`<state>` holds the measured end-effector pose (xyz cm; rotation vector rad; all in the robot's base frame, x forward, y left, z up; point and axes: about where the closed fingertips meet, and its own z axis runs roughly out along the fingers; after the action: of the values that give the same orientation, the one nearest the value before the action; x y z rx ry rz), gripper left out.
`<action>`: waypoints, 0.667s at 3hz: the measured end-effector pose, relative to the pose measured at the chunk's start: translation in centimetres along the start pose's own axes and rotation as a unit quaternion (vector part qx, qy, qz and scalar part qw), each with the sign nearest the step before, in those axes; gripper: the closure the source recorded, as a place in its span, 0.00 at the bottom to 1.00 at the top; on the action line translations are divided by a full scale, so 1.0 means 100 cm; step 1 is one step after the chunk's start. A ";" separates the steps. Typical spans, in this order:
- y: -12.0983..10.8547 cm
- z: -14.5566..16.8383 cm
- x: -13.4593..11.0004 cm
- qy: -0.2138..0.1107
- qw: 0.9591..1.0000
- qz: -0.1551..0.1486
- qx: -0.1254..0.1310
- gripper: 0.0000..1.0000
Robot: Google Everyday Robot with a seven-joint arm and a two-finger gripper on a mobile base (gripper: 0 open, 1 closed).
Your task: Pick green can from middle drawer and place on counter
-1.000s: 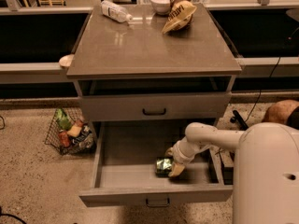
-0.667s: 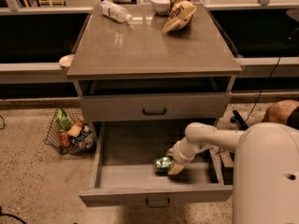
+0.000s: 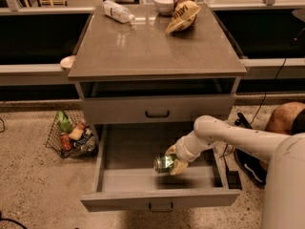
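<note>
The green can (image 3: 164, 163) lies on its side in my gripper (image 3: 172, 163), held just above the grey tray floor of the open middle drawer (image 3: 125, 149), right of its centre. My gripper is shut on the can, and my white arm reaches into the drawer from the right. The drawer's dark bar handle (image 3: 160, 207) shows on its front. The grey-brown counter (image 3: 152, 46) is the top of the cabinet above.
On the counter's far edge lie a clear plastic bottle (image 3: 118, 11), a white bowl (image 3: 164, 3) and a snack bag (image 3: 184, 11). The drawer above (image 3: 157, 110) is closed. A wire basket (image 3: 71, 135) of items stands on the floor to the left.
My gripper has risen a little with the green can, up and slightly left, off the drawer floor.
</note>
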<state>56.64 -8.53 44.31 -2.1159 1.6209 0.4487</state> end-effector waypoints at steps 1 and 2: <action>0.000 -0.003 -0.002 0.000 1.000 -0.003 0.002 1.00; -0.004 -0.042 -0.027 -0.006 0.998 -0.050 0.037 1.00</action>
<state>56.26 -8.38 49.31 -2.1243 1.4948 0.3625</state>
